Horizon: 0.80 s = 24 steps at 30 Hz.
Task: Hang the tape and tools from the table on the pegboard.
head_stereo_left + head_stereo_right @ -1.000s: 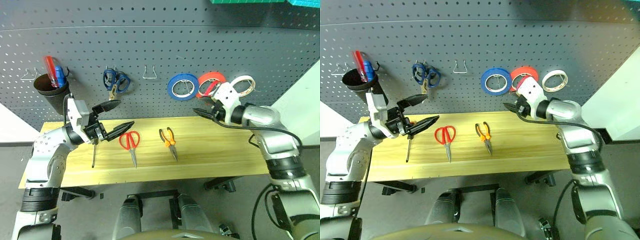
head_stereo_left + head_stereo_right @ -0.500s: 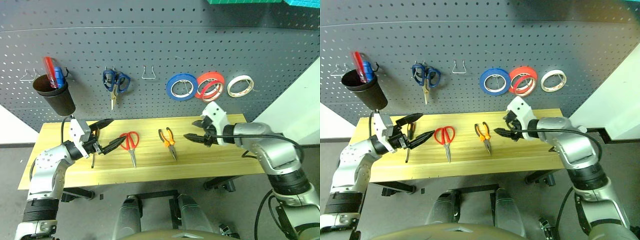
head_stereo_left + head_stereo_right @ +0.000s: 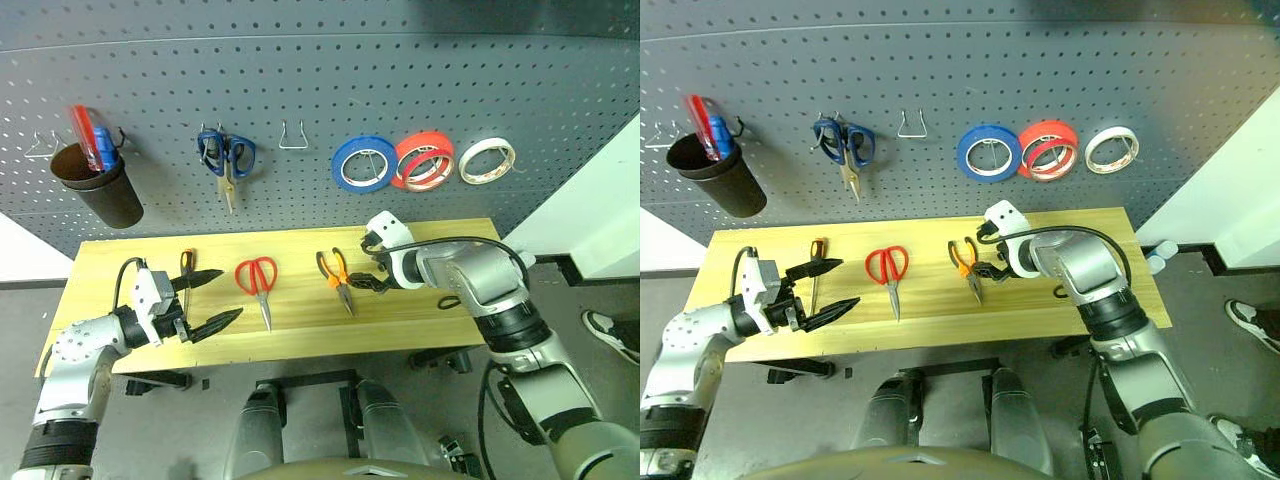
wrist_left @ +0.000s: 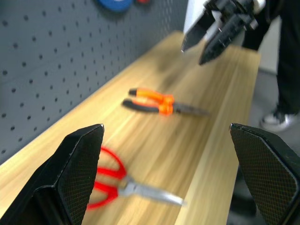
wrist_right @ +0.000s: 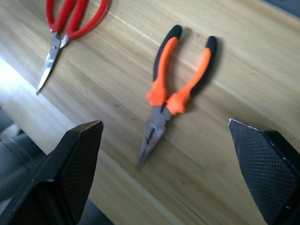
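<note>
Since its release of the red tape onto the pegboard (upper right of frame), the right end effector has dropped, fingers spread, beside the pliers at worktop centre; the left end effector hangs released, lower left.

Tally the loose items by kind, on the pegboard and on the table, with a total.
Tape rolls: 4 (blue, two red, white), all on the pegboard
Scissors: 2 (blue-handled hung, red-handled on the table)
Pliers: 1, on the table
Screwdriver: 1, on the table
Black cup: 1, hung
Total: 9
</note>
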{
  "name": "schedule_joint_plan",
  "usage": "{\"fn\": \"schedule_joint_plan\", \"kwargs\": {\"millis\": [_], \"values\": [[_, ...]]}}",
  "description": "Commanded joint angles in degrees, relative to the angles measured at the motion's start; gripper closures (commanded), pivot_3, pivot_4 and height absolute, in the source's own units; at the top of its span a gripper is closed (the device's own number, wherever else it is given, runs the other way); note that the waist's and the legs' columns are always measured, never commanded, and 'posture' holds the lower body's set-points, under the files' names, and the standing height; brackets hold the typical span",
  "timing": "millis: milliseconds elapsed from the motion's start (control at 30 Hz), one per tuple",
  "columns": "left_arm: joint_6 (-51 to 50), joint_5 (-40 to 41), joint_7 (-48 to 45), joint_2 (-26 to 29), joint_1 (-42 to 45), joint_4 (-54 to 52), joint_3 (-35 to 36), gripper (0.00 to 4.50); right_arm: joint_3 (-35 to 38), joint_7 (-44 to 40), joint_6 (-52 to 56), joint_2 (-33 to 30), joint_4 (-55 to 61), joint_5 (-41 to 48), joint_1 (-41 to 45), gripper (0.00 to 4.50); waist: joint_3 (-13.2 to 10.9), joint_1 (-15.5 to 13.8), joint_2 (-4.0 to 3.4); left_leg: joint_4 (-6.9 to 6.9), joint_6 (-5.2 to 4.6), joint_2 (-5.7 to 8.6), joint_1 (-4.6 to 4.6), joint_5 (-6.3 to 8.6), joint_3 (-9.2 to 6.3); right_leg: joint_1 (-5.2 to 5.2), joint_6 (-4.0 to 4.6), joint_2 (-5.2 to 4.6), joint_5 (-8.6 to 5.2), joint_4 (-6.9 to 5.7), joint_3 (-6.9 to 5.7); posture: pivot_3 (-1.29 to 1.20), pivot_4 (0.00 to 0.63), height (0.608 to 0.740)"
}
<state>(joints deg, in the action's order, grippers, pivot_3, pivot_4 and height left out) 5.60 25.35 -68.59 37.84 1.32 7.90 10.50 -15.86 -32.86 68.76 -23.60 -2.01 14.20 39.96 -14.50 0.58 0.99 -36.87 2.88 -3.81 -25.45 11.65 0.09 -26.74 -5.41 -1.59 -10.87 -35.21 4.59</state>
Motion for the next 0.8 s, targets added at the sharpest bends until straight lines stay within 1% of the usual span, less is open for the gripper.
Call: {"fn": "schedule_joint_plan", "kwargs": {"millis": [33, 200, 333, 433, 600, 800], "values": [[1.0, -1.4, -1.1, 1.4, 0.9, 2.5, 0.1, 0.0, -2.8, 1.5, -4.8, 2.6, -5.0, -3.0, 3.3, 0.02, -0.4, 0.0, -0.04, 0.03, 0.0, 0.0, -0.02, 0.0, 0.01, -0.03, 0.02, 0.0, -0.02, 0.0, 0.0, 0.16, 0.321, 0.74], [1.2, -3.3, -1.4, 1.0, 4.1, 6.2, -1.7, 0.0, -2.1, 4.2, -8.4, 7.8, -15.2, -5.4, 7.2, 0.02, -1.3, -0.1, 0.03, 0.38, -0.02, 0.01, -0.06, -0.01, 0.04, -0.21, 0.06, 0.05, -0.1, 0.0, -0.02, 0.17, 0.329, 0.74], [3.5, -6.0, -1.4, -0.3, 7.8, 9.4, -4.1, 0.0, -0.9, 5.6, -9.1, 10.6, -20.7, -6.2, 9.1, 0.02, -1.3, -0.6, 0.01, 0.7, -0.03, 0.02, -0.06, -0.02, 0.04, -0.33, 0.09, 0.09, -0.26, -0.06, -0.04, 0.18, 0.334, 0.74], [4.8, -7.5, -1.9, -1.1, 10.2, 12.2, -5.8, 0.0, 0.2, 6.6, -8.6, 12.2, -22.8, -6.4, 10.2, 0.02, -1.3, -1.1, 0.0, 0.8, -0.03, 0.02, -0.07, -0.02, 0.04, -0.4, 0.09, 0.1, -0.41, -0.13, -0.06, 0.18, 0.334, 0.74], [5.3, -7.8, -2.5, -2.1, 12.6, 14.5, -6.9, 0.0, 2.3, 8.7, -6.9, 14.3, -25.0, -6.6, 11.1, 0.02, -1.4, -1.2, -0.01, 0.88, -0.03, 0.02, -0.06, -0.02, 0.02, -0.48, 0.13, 0.12, -0.52, -0.3, -0.07, 0.16, 0.331, 0.74], [6.2, -8.6, -2.7, -2.5, 14.8, 16.7, -7.6, 0.0, 2.0, 10.2, -8.1, 15.4, -28.6, -8.3, 10.9, 0.02, -1.4, -1.1, -0.01, 0.83, -0.03, 0.02, -0.04, -0.02, 0.01, -0.47, 0.14, 0.11, -0.52, -0.34, -0.07, 0.15, 0.326, 0.74]]}}
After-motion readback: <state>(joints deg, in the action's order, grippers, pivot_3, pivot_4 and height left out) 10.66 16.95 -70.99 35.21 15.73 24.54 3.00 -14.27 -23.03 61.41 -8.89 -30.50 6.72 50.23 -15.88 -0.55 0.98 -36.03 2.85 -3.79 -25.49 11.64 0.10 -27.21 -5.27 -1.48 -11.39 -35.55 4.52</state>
